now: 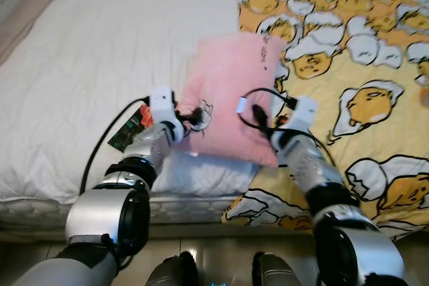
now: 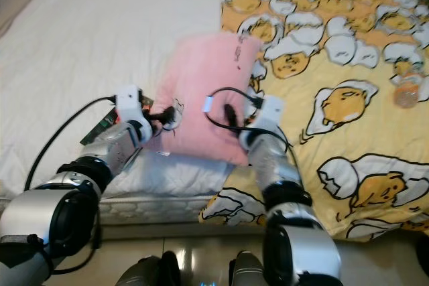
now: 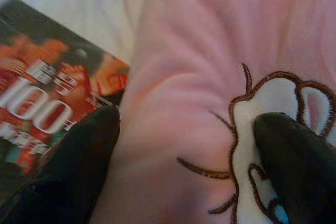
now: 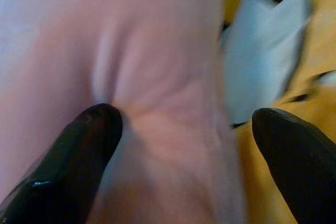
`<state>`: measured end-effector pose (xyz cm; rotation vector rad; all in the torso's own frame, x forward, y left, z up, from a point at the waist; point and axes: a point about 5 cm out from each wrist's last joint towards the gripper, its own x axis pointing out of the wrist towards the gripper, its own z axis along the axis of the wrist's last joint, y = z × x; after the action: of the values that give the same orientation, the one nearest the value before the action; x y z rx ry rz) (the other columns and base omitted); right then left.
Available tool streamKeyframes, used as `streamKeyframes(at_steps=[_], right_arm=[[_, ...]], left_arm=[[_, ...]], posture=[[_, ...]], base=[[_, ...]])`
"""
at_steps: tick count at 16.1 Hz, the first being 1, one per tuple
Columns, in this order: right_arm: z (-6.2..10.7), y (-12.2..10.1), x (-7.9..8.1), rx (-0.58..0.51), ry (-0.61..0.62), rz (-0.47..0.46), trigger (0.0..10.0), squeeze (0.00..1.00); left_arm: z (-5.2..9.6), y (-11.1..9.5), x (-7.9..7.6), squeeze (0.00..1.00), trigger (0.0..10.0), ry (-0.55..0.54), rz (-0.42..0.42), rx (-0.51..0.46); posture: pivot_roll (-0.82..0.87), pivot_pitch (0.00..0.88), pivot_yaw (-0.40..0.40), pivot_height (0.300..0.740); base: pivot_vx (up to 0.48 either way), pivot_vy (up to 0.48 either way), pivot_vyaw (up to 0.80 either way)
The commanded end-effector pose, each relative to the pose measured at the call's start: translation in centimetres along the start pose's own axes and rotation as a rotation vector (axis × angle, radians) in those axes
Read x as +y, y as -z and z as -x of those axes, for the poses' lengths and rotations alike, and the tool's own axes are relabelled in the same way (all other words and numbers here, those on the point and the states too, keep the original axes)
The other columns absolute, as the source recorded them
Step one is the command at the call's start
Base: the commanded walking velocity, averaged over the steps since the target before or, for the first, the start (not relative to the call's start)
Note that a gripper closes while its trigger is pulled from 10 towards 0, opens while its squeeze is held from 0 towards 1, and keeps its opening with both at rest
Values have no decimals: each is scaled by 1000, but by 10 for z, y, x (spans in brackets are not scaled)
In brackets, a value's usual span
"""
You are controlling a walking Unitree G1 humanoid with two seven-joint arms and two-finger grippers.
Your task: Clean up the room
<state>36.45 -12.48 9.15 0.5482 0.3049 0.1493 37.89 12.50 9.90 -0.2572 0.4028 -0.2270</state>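
Pink pillow (image 1: 231, 95) lies on the bed, straddling the seam between the white mattress cover (image 1: 100, 65) and the yellow cartoon-print blanket (image 1: 355, 65), near the foot edge closest to the robot. A book or magazine with a red-and-dark cover (image 1: 127, 128) sits on the white side, just beside the pillow's left edge and partly tucked under the left arm.

Risks, as judged from here:
- Neither gripper is pinching the plush fabric yet. A soft pinch could slip if the pillow is lifted quickly, and one side letting go would leave the pillow swinging from the other.
- The left gripper's outer finger rests on or right at the magazine cover; a lift or drag could carry the magazine off the bed edge.
- The right gripper's outer finger sits over the blanket, so it may snag the blanket along with the pillow.

Pose: both arms reach forward and inward from the foot of the bed. Left gripper (image 3: 184, 145) presses into the pillow's left lower side, fingers spread wide with fabric bunched between them, over the embroidered white patch. Right gripper (image 4: 184, 145) meets the pillow's right lower edge, likewise spread wide, one finger dimpling the pink surface. Neither has closed down fully.
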Motion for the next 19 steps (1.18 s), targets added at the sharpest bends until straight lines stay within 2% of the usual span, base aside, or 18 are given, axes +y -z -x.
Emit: streamKeyframes(at_steps=[1,2,3,5,8,10,12,15,19], right_arm=[[-2,6,5,19,-26,-63,10000,0],[-3,9,8,30,-42,-85,5922,0],[-4,11,10,39,-50,-101,0,0],[-6,12,16,41,-88,-135,0,0],[-5,14,15,43,-104,-126,0,0],[-4,14,10,42,-98,-57,0,0],[-1,16,3,48,-76,72,0,0],[3,21,-5,58,-63,80,0,0],[3,19,-7,44,-58,89,0,0]], left_arm=[[-1,13,-9,0,10000,47,-2,73],[-2,14,-14,0,3608,74,28,69],[-3,12,-17,0,0,88,47,52],[-4,14,-24,0,0,122,33,65],[-4,16,-26,0,0,146,41,65],[-4,14,-27,0,0,155,51,48],[-4,9,-28,0,0,174,58,21],[-4,4,-28,0,0,186,77,-19],[-4,-1,-28,0,0,188,105,-49]], posture=[[-268,247,64,740],[-266,245,66,740],[-265,244,66,740],[-261,244,68,740],[-253,247,67,740],[-251,239,65,740],[-251,225,62,740],[-244,211,63,740],[-246,210,64,740]], base=[[0,0,0],[0,0,0],[0,0,0],[0,0,0],[0,0,0],[0,0,0],[0,0,0],[0,0,0],[0,0,0]])
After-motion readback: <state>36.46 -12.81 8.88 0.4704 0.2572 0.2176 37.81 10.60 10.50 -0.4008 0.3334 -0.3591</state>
